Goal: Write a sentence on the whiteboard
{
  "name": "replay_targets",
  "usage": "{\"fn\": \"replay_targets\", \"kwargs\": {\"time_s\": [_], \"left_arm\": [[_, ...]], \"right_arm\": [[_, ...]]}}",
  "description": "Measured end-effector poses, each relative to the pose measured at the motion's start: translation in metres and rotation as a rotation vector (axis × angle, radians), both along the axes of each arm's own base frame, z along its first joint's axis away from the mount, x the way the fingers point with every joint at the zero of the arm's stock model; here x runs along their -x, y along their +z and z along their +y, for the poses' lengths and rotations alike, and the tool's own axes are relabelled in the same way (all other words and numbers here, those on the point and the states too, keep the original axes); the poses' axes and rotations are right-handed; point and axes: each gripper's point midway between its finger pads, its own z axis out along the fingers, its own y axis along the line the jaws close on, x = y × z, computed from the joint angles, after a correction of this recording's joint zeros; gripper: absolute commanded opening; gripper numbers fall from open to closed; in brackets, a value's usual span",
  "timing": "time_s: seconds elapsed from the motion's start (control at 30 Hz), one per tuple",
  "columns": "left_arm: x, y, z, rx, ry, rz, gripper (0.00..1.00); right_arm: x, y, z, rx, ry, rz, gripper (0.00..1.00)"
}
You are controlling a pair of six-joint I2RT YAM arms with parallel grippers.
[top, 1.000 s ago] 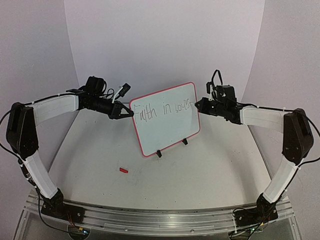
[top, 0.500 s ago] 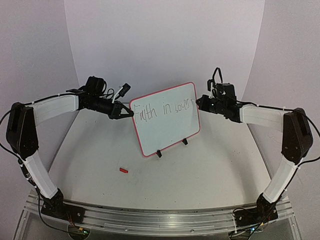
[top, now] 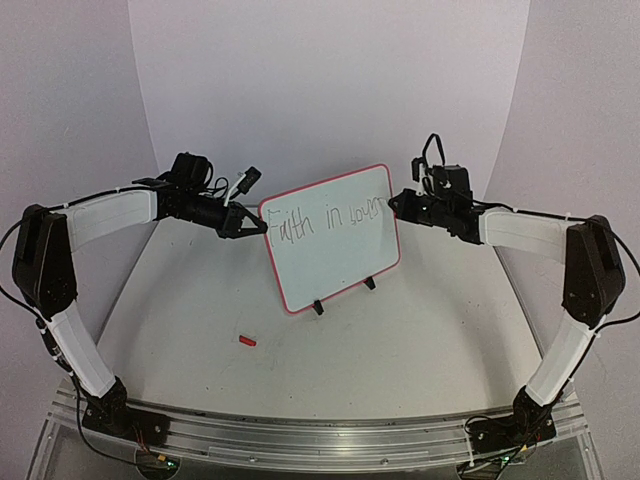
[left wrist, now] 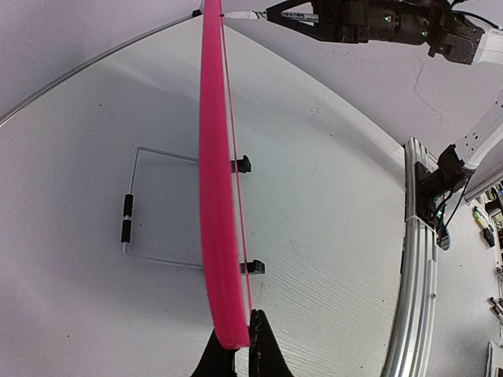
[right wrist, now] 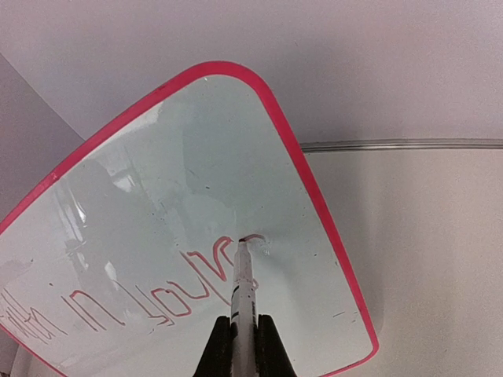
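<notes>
Two grippers flank the whiteboard (top: pixel 330 245). Its long axis rises from the clenched left gripper (top: pixel 262 228) toward the right gripper (top: pixel 393 203), which sits slightly higher than a second ago.

Left wrist: the pinched board runs edge-on, straight ahead.

Right wrist: closed jaws hold the marker (right wrist: pixel 244 283), its tip ending the sentence (right wrist: pixel 157 302).

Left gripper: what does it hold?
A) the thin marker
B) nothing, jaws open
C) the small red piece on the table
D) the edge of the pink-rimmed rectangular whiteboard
D: in the left wrist view the left gripper pinches the edge of the pink-rimmed rectangular whiteboard, while the thin marker sits in the right gripper.
</notes>
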Motion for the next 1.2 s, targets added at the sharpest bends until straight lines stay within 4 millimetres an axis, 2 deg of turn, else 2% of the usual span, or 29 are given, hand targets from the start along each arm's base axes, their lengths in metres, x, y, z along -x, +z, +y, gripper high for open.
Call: {"fn": "replay_targets", "kwargs": {"time_s": [0.47, 0.8, 1.2], "left_arm": [[0.0, 0.0, 0.0, -0.001, 0.001, 0.0, 0.0], [0.0, 0.0, 0.0, -0.001, 0.001, 0.0, 0.0], [0.0, 0.0, 0.0, 0.0, 0.0, -0.001, 0.0]], "right_arm": [[0.009, -0.026, -0.002, 0.016, 0.007, 0.057, 0.0], [0.005, -0.029, -0.014, 0.048, -0.06, 0.063, 0.0], [0.004, -0.028, -0.019, 0.068, -0.082, 0.056, 0.0]]}}
